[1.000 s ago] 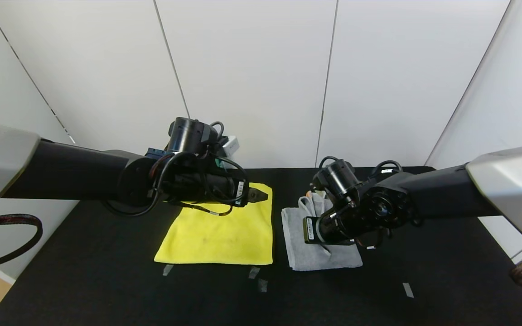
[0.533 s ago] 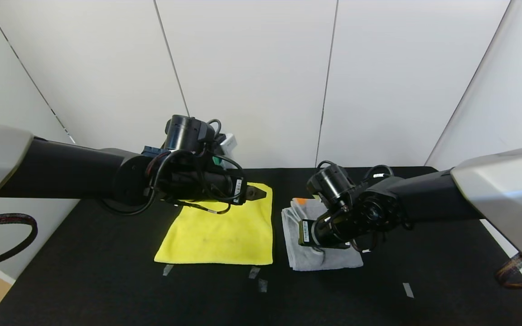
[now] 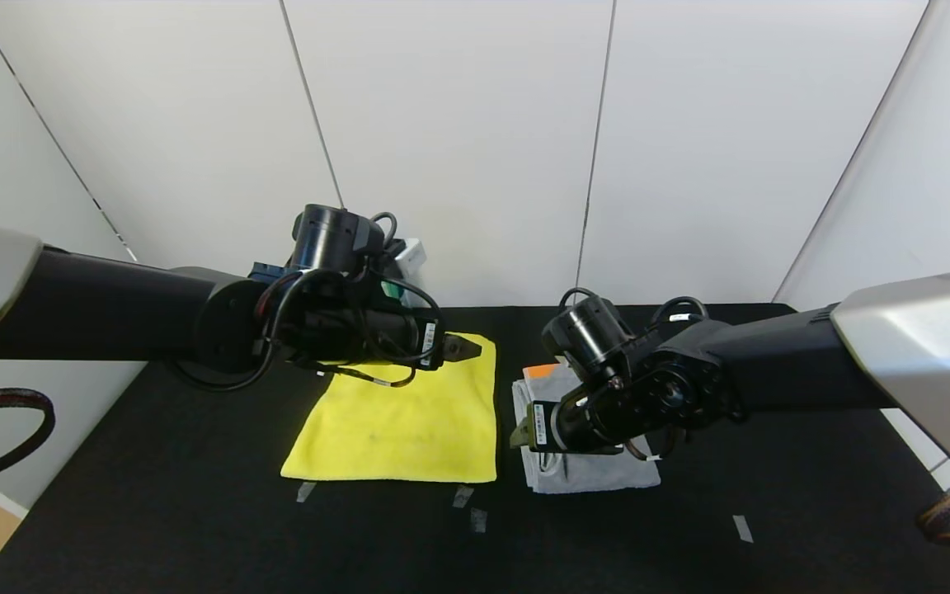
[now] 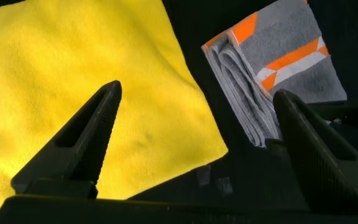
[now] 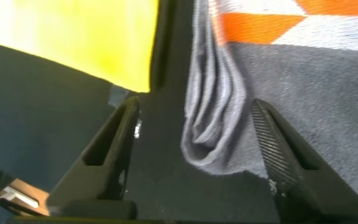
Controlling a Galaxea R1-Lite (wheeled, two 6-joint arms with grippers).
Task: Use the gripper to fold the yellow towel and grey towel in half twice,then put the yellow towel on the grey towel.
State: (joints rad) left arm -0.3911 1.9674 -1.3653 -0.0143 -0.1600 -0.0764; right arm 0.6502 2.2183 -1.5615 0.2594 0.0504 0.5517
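Just one yellow towel; one grey towel.

The light is bright and soft, the same all over. The white wall panels at the far side look clean and pale, with no harsh glare. The black tabletop is dark and swallows most shadows. The yellow towel glows strongly against it. In the head view the wall lines lean outward near the left and right edges, so the picture bends there. In the right wrist view the close parts look blurry and the grey towel is soft. The left wrist view is sharper.
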